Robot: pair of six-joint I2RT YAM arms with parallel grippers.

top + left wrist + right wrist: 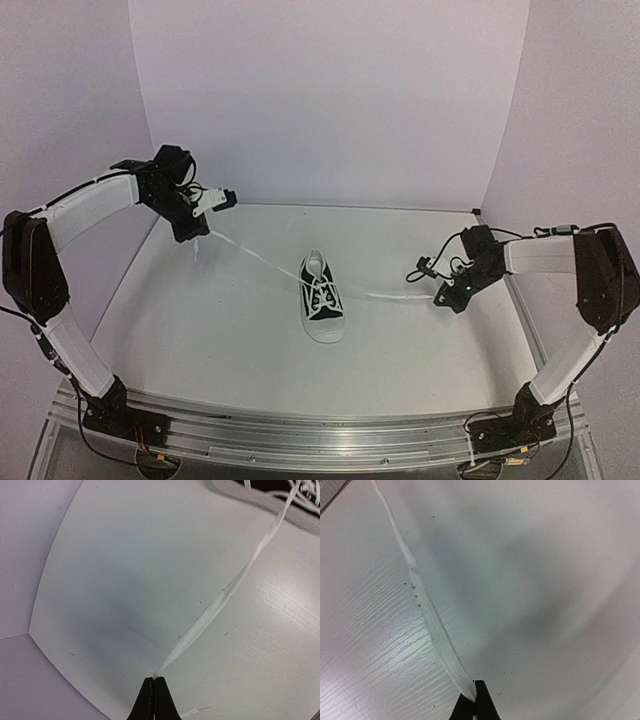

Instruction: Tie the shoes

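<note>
Both laces stretch out sideways from your sneaker (322, 297).
Your left gripper (154, 680) is clamped on the left lace (220, 600), your right gripper (476, 684) on the right lace (430, 615).

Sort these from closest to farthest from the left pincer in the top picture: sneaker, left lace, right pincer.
1. Left lace, pinched in the left pincer.
2. Sneaker, middle of the table.
3. Right pincer, far right.

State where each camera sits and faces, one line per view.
Top external: above and behind, looking down on left arm, right arm, sneaker.
Left wrist: behind the shut left gripper, facing table and sneaker along left lace.
Right wrist: behind the shut right gripper, facing table and right lace.
Shared: top and left wrist show sneaker.
</note>
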